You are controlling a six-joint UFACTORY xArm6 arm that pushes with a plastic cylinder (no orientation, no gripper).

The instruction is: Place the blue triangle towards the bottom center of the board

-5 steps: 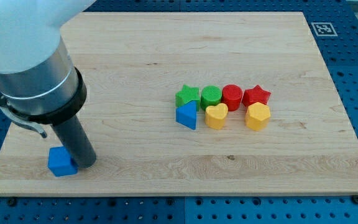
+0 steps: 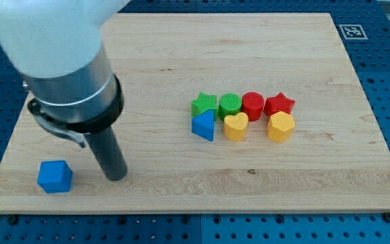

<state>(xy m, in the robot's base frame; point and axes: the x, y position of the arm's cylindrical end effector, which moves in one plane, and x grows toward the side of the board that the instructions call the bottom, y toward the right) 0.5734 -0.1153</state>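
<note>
Pale wooden board [image 2: 181, 61] with visible grain, sitting on a blue perforated desk [image 2: 384, 81]. Smooth dark cylindrical rod, my tip [image 2: 117, 177], touches the board at the view's lower left, just right of a matte blue plastic cube-like block [image 2: 54, 177], apart from it. No hand on this rig, so nothing is grasped. Blue triangle block [image 2: 204, 125] sits mid-board, well right of my tip, touching the green star block [image 2: 204, 105] above it. Yellow heart block [image 2: 235, 126] just beside its right. Ridged green round block [image 2: 229, 104], red round block [image 2: 253, 105], red star block [image 2: 279, 104], yellow hexagonal block [image 2: 280, 126] complete the cluster.
</note>
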